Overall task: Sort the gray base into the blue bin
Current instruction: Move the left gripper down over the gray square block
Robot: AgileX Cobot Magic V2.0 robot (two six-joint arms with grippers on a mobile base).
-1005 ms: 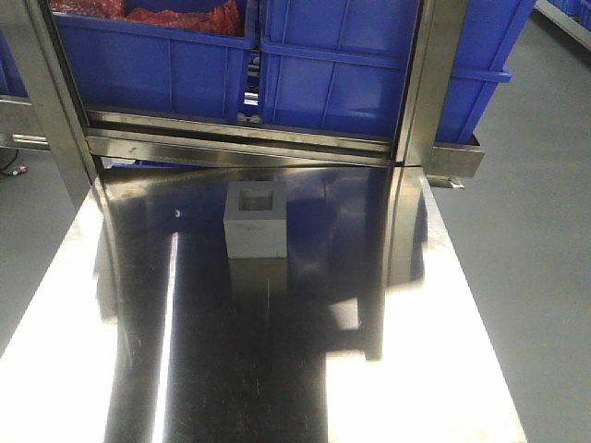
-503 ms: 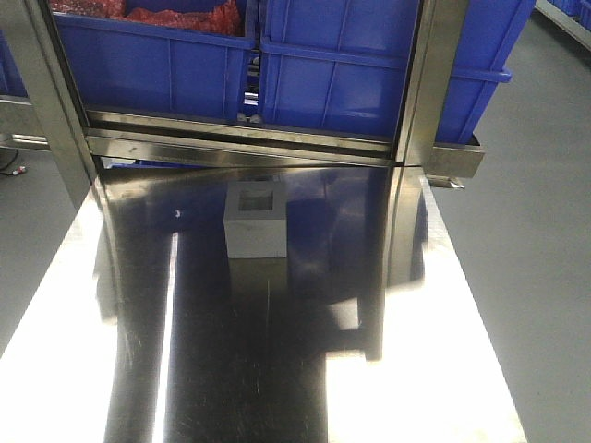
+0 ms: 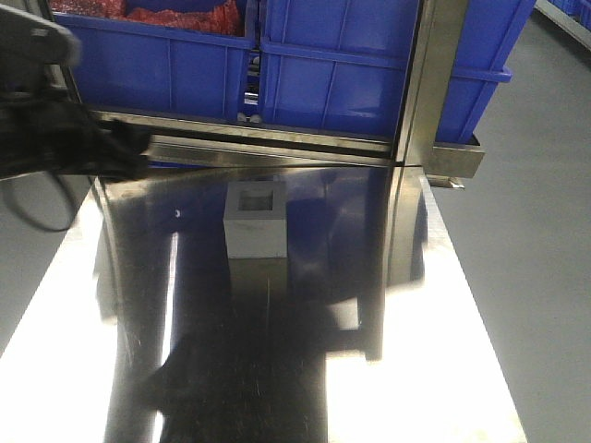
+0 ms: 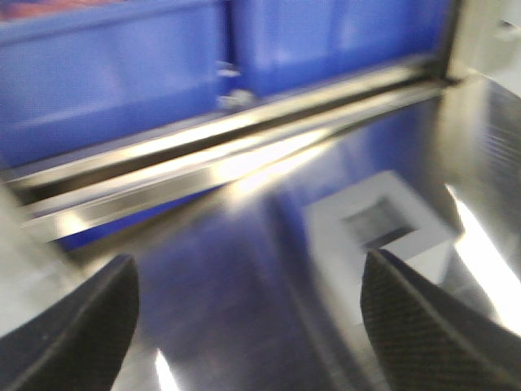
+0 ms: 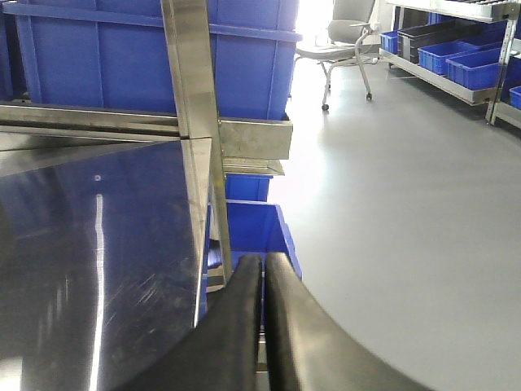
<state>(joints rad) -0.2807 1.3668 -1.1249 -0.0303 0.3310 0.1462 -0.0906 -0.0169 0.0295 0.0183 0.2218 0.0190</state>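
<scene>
The gray base [image 3: 256, 220] stands on the shiny steel table [image 3: 416, 369], its square recess facing up. My left arm [image 3: 55, 138] shows as a dark blur at the far left, well apart from the base. In the left wrist view my left gripper [image 4: 252, 326] is open and holds nothing; the gray base [image 4: 383, 228] lies ahead, just beyond the right fingertip [image 4: 423, 326]. My right gripper [image 5: 262, 262] is shut on nothing, hanging over the table's right edge. Below it, beside the table, sits an open blue bin [image 5: 277, 236].
Large blue crates [image 3: 332, 74] fill a steel shelf frame [image 3: 277, 138] behind the table; the left crate [image 3: 148, 55] holds red material. A steel upright [image 3: 429, 83] rises at the back right. Gray floor [image 5: 391, 228], a chair [image 5: 346, 37] and more shelving lie to the right.
My left arm has swung into the front view at the upper left, blurred by motion. The gray base has not moved.
</scene>
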